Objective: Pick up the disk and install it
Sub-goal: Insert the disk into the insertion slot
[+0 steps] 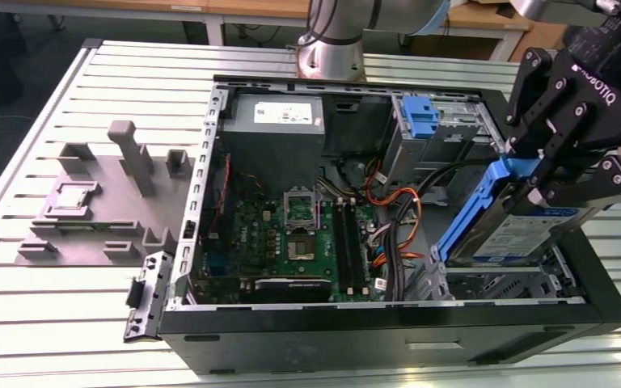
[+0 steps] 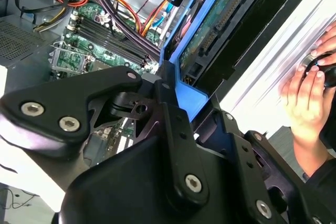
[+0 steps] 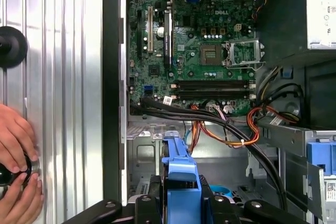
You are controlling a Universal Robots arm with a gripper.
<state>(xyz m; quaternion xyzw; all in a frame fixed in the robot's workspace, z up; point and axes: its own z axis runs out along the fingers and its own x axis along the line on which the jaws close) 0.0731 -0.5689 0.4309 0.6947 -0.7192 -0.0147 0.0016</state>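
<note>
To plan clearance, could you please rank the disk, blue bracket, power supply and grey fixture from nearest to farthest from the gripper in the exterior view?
1. The disk, held in the gripper.
2. The blue bracket, in the case, at its drive bay.
3. The power supply, in its far corner.
4. The grey fixture, on the table, exterior view's left.

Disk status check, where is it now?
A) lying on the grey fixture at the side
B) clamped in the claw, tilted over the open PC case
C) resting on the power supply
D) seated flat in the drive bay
B: in the exterior view the claw is shut on the disk at its blue rail and holds it tilted above the corner of the PC case on the exterior view's right.
</note>
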